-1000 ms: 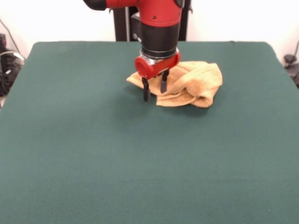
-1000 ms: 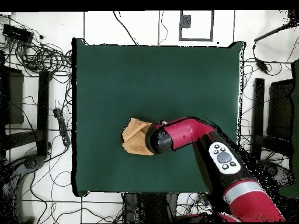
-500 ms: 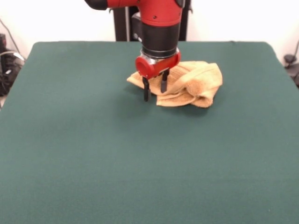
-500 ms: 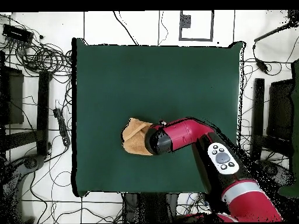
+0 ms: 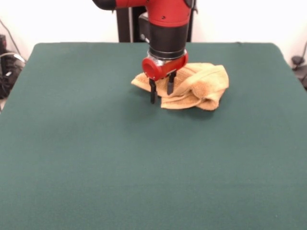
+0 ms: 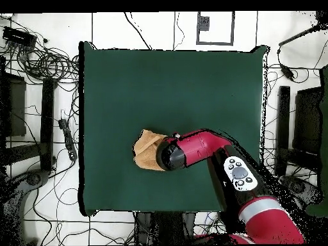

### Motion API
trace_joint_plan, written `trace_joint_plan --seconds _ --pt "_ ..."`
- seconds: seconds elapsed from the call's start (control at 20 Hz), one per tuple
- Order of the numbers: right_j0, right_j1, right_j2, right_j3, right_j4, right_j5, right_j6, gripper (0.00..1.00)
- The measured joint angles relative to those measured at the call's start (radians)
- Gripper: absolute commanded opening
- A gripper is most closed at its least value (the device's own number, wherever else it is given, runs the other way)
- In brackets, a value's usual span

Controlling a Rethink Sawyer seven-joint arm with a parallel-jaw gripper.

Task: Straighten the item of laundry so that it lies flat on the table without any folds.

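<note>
The mustard-tan towel (image 5: 199, 86) lies crumpled and folded over itself on the dark green table (image 5: 96, 158), toward the far side near the robot's pedestal. My gripper (image 5: 161, 91) hangs from the red and black arm at the towel's left front edge, its two black fingers open and pointing down, with nothing between them. One finger shows against the cloth, the other against the table just beside it. In the overhead view the arm's wrist (image 6: 170, 155) covers the gripper and the towel's right part; the towel (image 6: 147, 150) shows to its left.
Cables and stands lie on the floor around the table (image 6: 192, 83) in the overhead view. The robot's pedestal (image 5: 125, 21) stands behind the table's far edge.
The arm has shifted a little toward the towel, to the right in the front view. The towel has not moved and the fingers stay open.
</note>
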Motion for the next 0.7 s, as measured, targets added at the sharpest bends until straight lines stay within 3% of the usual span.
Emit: trace_joint_plan --seconds 0.7 --pt "0.024 0.0 -0.027 0.001 0.0 -0.026 0.0 1.0"
